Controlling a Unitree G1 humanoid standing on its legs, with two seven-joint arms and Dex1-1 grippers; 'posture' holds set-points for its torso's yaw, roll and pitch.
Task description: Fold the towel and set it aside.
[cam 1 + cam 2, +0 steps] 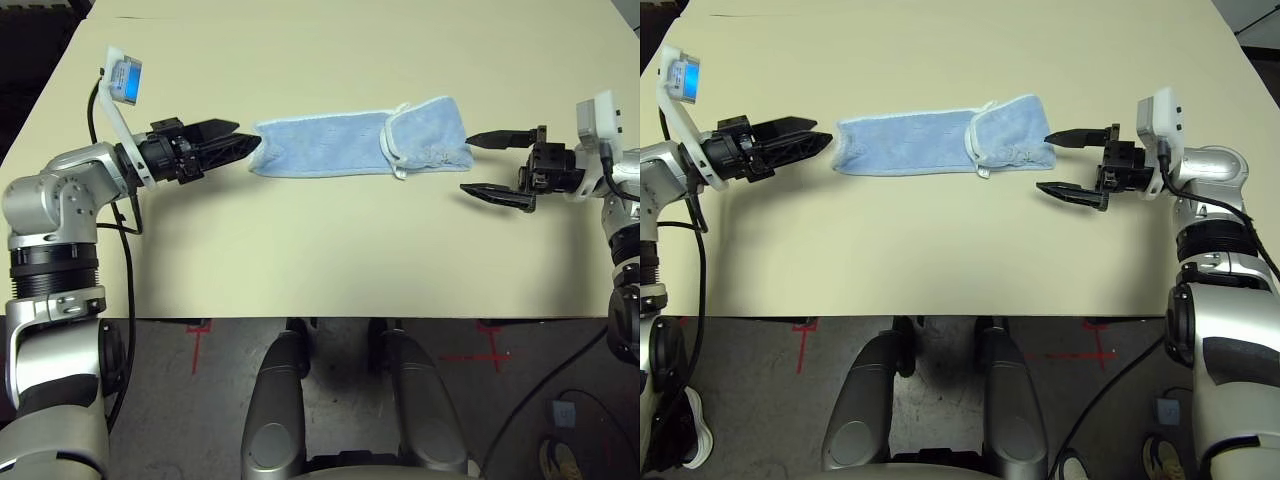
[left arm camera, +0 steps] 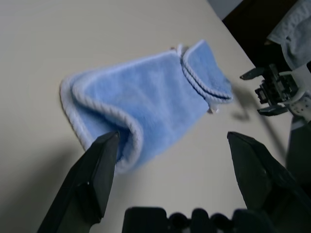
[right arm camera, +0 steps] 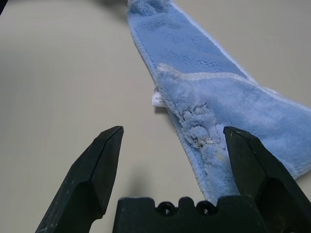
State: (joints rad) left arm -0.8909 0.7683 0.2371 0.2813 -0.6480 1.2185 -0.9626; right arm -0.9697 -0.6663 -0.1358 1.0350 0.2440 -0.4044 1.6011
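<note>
Towel [image 1: 355, 146] lies flat on the table [image 1: 320, 260] as a long folded strip, directly between the two grippers. Left gripper [image 1: 250, 143]: fingers spread, holding nothing, tips just beside the towel's rolled end. Right gripper [image 1: 468, 163]: fingers spread wide, holding nothing, just clear of the other end, where one flap is doubled over beside a white tag [image 3: 156, 100].

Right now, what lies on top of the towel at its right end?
The towel's own end is folded back over it, a fluffy flap with white edging. A small white tag pokes out beside it. What the flap covers is hidden.
</note>
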